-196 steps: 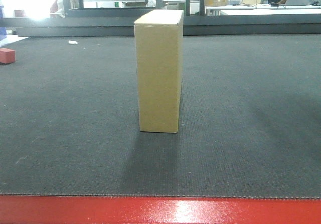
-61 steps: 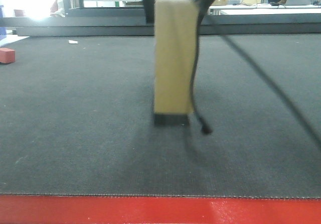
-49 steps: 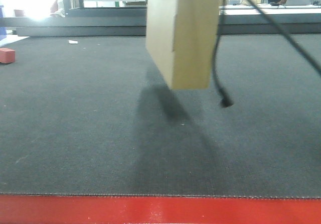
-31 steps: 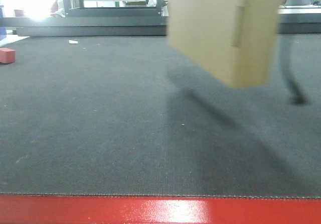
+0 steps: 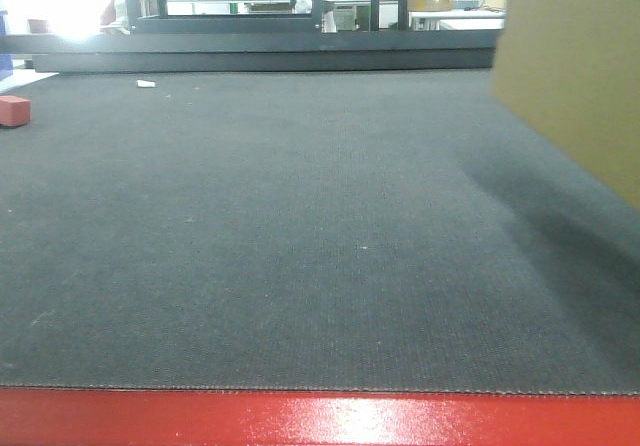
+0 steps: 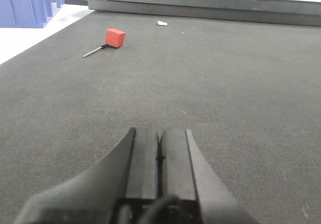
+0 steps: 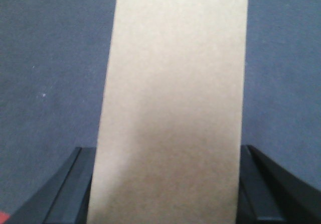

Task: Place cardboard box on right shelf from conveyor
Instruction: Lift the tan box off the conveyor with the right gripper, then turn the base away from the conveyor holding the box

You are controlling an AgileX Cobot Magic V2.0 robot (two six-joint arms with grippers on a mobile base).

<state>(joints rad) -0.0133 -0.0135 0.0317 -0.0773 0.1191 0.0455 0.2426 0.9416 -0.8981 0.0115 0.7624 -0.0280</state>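
Note:
The plain tan cardboard box (image 5: 580,76) hangs in the air at the right edge of the front view, above the dark grey conveyor (image 5: 300,236), casting a shadow on the belt. In the right wrist view the cardboard box (image 7: 173,103) fills the middle, and my right gripper (image 7: 168,184) is shut on it, one black finger pressed against each side. My left gripper (image 6: 159,148) hovers low over the conveyor (image 6: 225,83), shut with nothing between its fingers. The right shelf is out of view.
A small red block (image 6: 115,37) with a thin metal rod lies on the belt at the far left, also the red block (image 5: 13,110) in the front view. The glossy red frame edge (image 5: 320,418) runs along the near side. Blue bins (image 6: 27,3) stand beyond the left edge.
The cardboard box was lifted off the belt and carried up and to the right, from the middle of the front view to its right edge. The arm's cable left the view.

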